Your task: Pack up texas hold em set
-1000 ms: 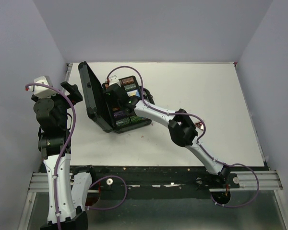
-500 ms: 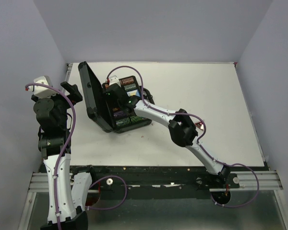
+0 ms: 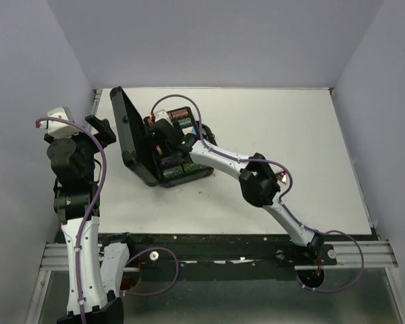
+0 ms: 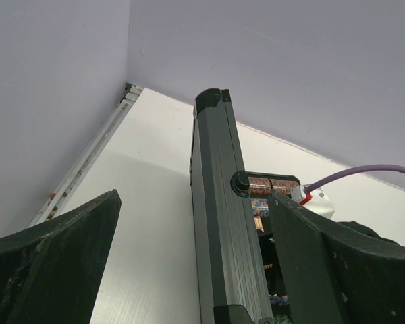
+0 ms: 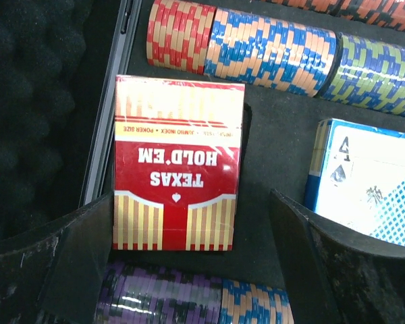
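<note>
The red deck (image 5: 177, 162) lies flat inside the open case (image 3: 129, 131), with the right tool (image 5: 189, 236) spread apart above it and gripping nothing; the likely next move is for the right tool to close and open again in the case, while the left tool (image 4: 196, 250), also apart beside the case's raised lid, stays still.

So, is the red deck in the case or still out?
In: the red deck lies flat in the case, between chip rows.

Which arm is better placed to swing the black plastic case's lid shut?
Left, probably. The left gripper sits open outside the upright lid, while the right gripper hangs open inside the black plastic case, over the red card deck.
</note>
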Controlling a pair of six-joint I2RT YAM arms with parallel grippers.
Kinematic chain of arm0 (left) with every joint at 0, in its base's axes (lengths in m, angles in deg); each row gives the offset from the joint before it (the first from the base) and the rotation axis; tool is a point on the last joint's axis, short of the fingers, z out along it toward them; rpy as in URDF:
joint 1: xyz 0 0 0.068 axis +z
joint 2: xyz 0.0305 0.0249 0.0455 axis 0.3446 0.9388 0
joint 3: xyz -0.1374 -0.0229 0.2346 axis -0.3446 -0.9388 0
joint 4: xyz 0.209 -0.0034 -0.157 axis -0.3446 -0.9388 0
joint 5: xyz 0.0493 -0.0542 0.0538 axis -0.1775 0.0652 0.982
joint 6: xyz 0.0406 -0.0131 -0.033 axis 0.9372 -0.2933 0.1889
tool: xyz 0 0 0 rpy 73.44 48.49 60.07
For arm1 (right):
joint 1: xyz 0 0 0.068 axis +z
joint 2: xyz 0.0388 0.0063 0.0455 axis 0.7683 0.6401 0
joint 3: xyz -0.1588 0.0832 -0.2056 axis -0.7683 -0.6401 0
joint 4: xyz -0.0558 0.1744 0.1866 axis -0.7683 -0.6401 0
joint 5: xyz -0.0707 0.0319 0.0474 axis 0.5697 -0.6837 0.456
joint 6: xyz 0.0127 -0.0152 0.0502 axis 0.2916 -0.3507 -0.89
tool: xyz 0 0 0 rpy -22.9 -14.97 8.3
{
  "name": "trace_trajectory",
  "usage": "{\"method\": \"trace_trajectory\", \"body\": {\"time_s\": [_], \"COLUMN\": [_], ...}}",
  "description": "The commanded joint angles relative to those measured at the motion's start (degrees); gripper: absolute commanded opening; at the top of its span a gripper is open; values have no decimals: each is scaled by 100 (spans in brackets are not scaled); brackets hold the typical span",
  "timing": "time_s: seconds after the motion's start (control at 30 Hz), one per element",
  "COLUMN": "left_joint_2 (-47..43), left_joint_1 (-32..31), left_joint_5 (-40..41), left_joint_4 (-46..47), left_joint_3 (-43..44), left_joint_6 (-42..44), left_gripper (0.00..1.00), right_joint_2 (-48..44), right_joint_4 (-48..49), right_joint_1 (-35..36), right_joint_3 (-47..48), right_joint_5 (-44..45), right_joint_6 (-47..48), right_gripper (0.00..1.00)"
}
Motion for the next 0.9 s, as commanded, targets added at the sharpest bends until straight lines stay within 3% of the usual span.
{"method": "trace_trajectory", "body": {"time_s": [0.0,0.33,0.47,0.53,0.63,0.77,0.87], "left_joint_2": [-59,-41,-32,-32,-24,-15,3], "left_joint_1": [44,44,44,44,44,44,44], "left_joint_5": [-9,-27,-62,-62,-53,-62,-79], "left_joint_4": [99,108,117,117,117,117,125], "left_joint_3": [-37,-54,-54,-63,-63,-63,-63], "left_joint_6": [-21,-12,-21,-21,-21,-21,-38], "left_gripper": [99,99,99,99,99,99,99], "right_joint_2": [-514,-787,-506,-357,-76,136,285], "right_joint_4": [-104,618,750,864,899,855,864], "right_joint_1": [-44,-106,-193,-237,-238,-238,-238], "right_joint_3": [-317,-503,-152,16,288,386,403], "right_joint_5": [-110,-770,-813,-954,-1068,-1043,-893], "right_joint_6": [106,44,71,114,307,405,545], "right_gripper": [97,93,70,65,64,71,71]}}
